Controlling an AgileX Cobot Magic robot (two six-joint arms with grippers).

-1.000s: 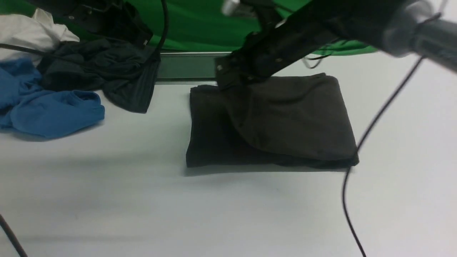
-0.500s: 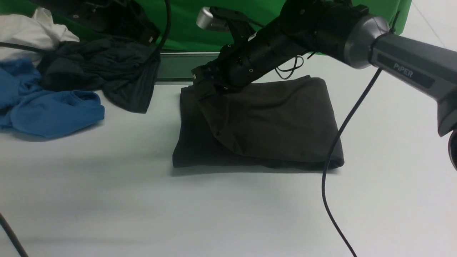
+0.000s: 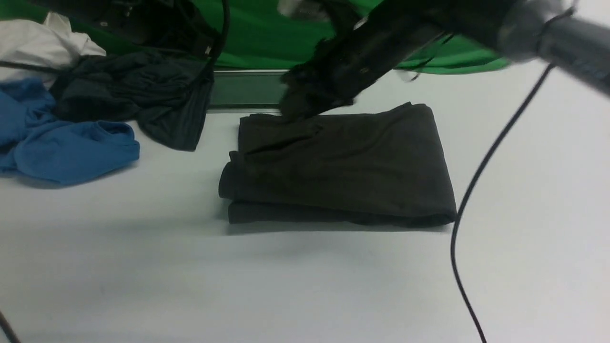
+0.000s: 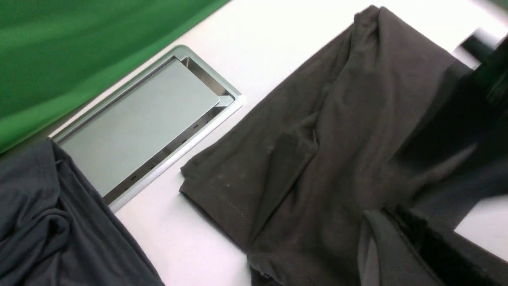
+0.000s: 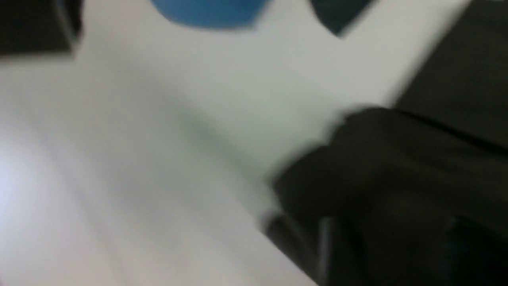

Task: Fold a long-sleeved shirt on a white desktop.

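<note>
The long-sleeved shirt (image 3: 338, 166) lies as a folded dark brown rectangle in the middle of the white desktop (image 3: 286, 286). Its left end shows stacked layers. My right gripper (image 3: 300, 102), blurred by motion, hangs just above the shirt's far left corner and holds no cloth. In the right wrist view its fingers (image 5: 323, 246) stand apart over the shirt (image 5: 397, 159). My left gripper (image 4: 391, 210) is shut and empty, hovering above the shirt (image 4: 337, 139) near the pile at the far left.
A metal-framed hatch (image 3: 243, 88) is set in the table behind the shirt. A dark teal garment (image 3: 143, 95), a blue garment (image 3: 62, 143) and a white cloth (image 3: 43, 43) are heaped at the far left. A black cable (image 3: 476, 181) hangs past the shirt's right edge. A green backdrop (image 3: 262, 28) closes the rear.
The right gripper let the lifted fold go. The fold now lies flat on the shirt. The left arm has moved slightly.
</note>
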